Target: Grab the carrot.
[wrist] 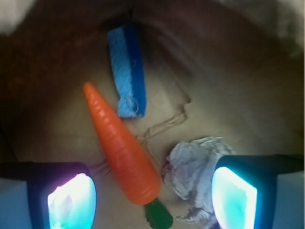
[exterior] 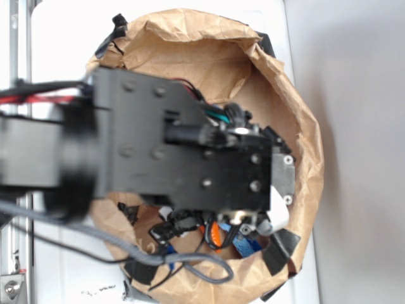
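Tool (wrist: pixel 152 198) fingers stand wide apart on my wrist feed, one pad (wrist: pixel 71 202) glowing at lower left and the other at lower right, with nothing gripped between them. I see the carrot (wrist: pixel 123 148) lying on the brown paper floor of the bag (exterior: pixel 297 120), its narrow tip pointing up and to the left and its thick end lying low in the gap between the two pads. Its dark green stem cap (wrist: pixel 158 215) sits at the bottom edge of that view, roughly midway between the pads. I cannot tell from either camera how high the tool is above the carrot. Just right of the carrot's thick end sits a crumpled white paper ball (wrist: pixel 195 174), close to the right pad and partly overlapped by it in the view. Above, a blue flat piece (wrist: pixel 127 71), light blue on one side and darker blue on the other, lies lengthwise; its near end is just beside the carrot's upper half, though I cannot say whether they touch. A thin bit of string (wrist: pixel 164 124) curls across the paper between the blue piece and the ball. On the exterior feed the arm (exterior: pixel 183 149) covers most of the bag's open mouth, and I catch only a sliver of orange under the wrist, near the lower rim.
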`<action>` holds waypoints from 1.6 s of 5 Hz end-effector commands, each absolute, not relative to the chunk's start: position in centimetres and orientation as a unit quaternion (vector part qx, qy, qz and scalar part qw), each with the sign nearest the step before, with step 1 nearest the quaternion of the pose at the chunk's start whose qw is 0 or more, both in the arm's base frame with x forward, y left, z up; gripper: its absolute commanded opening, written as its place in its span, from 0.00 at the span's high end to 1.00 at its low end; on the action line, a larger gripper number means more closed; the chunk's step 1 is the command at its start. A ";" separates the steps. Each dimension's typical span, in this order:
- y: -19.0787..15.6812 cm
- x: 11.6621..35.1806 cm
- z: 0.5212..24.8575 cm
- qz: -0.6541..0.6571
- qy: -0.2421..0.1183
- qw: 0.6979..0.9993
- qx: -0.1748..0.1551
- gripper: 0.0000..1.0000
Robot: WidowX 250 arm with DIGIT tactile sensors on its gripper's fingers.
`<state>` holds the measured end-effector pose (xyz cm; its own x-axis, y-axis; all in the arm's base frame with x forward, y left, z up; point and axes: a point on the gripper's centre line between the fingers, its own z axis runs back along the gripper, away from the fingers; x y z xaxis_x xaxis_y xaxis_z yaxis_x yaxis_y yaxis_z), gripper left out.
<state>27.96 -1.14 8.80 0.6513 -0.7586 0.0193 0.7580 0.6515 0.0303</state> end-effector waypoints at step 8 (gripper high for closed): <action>-0.9 25.7 15.2 -0.269 -0.033 0.962 -0.017 1.00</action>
